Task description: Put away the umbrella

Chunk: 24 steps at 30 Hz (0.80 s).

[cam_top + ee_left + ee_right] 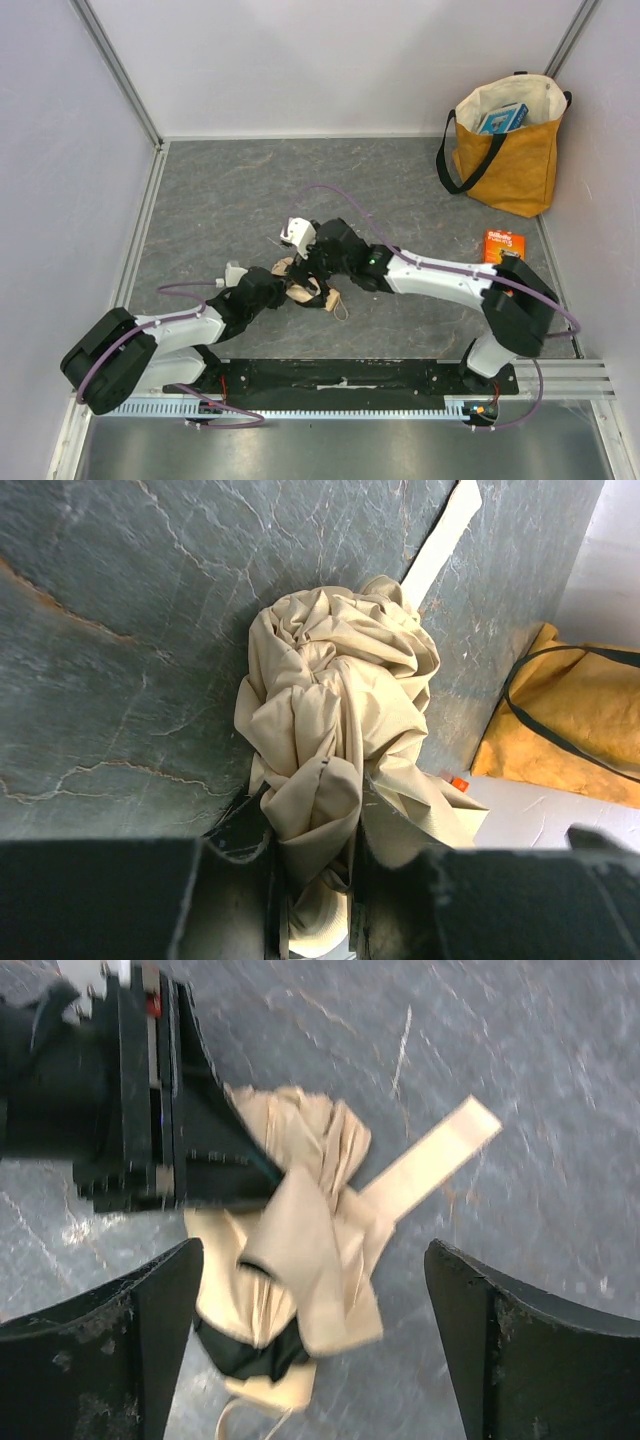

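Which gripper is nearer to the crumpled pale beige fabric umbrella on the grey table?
Left. The left gripper is shut on the umbrella, clamping its fabric. The right gripper hangs open just above it, fingers spread to either side, seemingly not touching.

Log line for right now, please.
left hand: shut on umbrella | right hand: open above umbrella | umbrella: bunched, outside tote bag

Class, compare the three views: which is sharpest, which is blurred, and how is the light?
Top external: even soft light, faint shadows, mustard-yellow fabric tote bag sharp. Left wrist: crumpled pale beige fabric umbrella crisp; the left hand at the bottom edge is dark, murky. Right wrist: blurred throughout, the umbrella's flat strap soft-edged.
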Motion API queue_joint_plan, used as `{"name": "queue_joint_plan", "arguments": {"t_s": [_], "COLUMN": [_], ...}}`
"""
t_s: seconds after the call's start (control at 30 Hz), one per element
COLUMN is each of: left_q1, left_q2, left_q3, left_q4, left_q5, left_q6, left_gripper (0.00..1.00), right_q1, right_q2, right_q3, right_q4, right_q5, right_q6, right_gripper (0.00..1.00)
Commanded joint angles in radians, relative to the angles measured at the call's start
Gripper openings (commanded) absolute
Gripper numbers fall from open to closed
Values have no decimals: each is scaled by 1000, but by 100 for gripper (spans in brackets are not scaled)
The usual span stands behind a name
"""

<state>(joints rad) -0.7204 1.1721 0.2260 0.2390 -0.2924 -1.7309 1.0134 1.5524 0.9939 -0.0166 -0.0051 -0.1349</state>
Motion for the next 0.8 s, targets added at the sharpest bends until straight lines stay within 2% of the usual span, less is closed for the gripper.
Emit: {"name": "queue_joint_plan", "arguments": {"t_s": [0.0,0.07,0.17,0.3,0.4,0.6,0.77], "left_q1": [-10,-10,-10,-13,-8,-8,-7], "left_q2": [35,46,72,96,101,80,55], "left_q3": [-37,-22,13,18,16,6,-39], "left_q4": [-222,-257,-305,-288,-285,-294,-248], "left_q5": [30,38,55,71,79,94,95], "left_q6": [14,2,-2,-12,-18,-39,-35], "left_gripper": [2,2,2,2,2,2,2], "right_q1": [-27,-9,30,59,80,108,103], "right_q2": [136,166,179,173,179,236,201], "right_q3": [139,140,85,-1,-24,-67,-130], "right_q4": [-58,-62,-13,78,95,176,210], "right_q5": [-228,-233,-141,-7,-1,232,182], "right_q6": [-161,-160,-157,-150,-146,-161,-128], "right_gripper": [97,96,93,87,84,78,72]}}
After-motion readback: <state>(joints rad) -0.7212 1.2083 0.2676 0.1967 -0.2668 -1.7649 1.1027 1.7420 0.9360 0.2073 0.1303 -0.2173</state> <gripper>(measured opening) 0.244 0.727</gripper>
